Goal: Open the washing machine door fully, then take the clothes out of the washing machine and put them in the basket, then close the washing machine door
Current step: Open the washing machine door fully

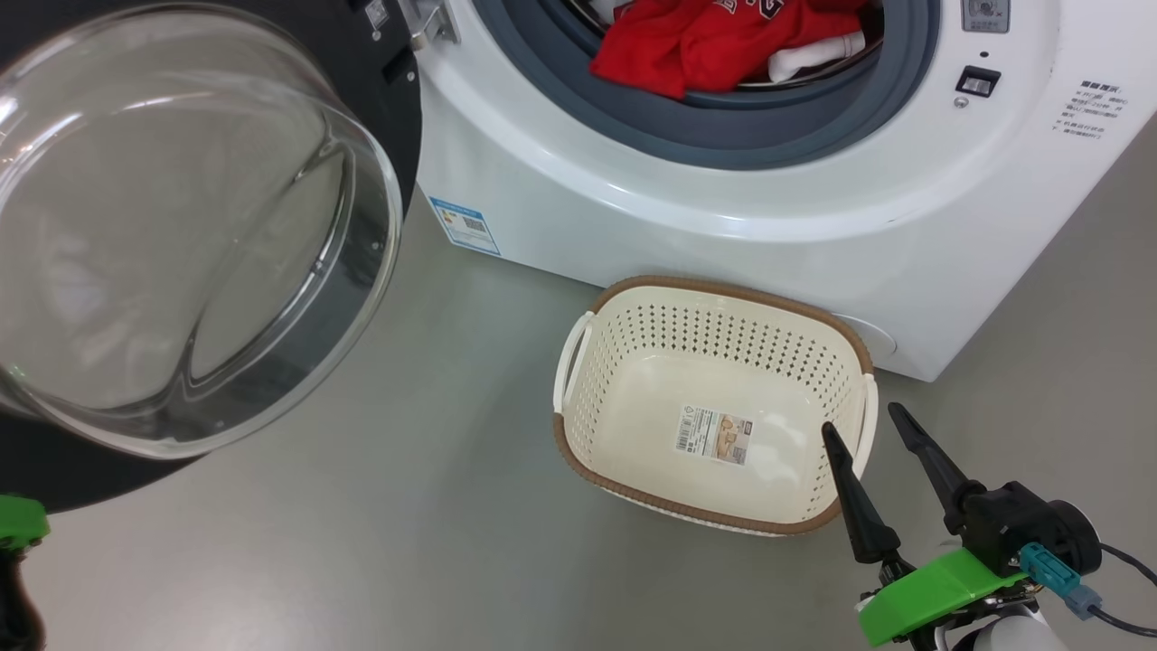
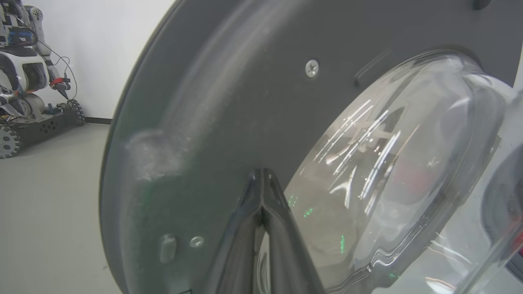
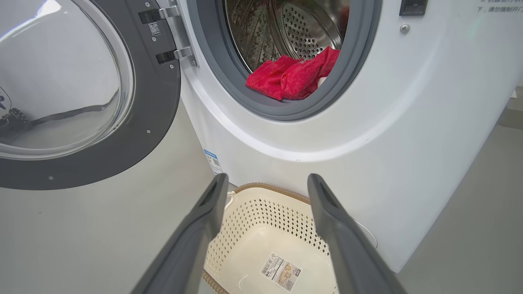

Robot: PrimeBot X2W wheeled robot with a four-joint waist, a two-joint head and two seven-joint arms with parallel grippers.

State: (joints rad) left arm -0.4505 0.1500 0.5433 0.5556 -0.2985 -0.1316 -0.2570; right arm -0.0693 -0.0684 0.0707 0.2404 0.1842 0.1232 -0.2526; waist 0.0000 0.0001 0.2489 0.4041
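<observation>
Right wrist view reveals drum (image 3: 302, 28) behind clothes (image 3: 290, 75); right hand (image 3: 267, 176) apart, left hand (image 2: 261, 172) together by the washing machine door (image 2: 229, 102)

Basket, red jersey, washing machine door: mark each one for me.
basket (image 1: 705, 339): head view, perforated far wall.
red jersey (image 1: 687, 45): head view, middle of the red fabric.
washing machine door (image 1: 181, 226): head view, middle of the glass bowl.

Grey floor (image 1: 434, 506); white wall (image 2: 106, 41); another wheeled robot (image 2: 24, 81) standing by wall
</observation>
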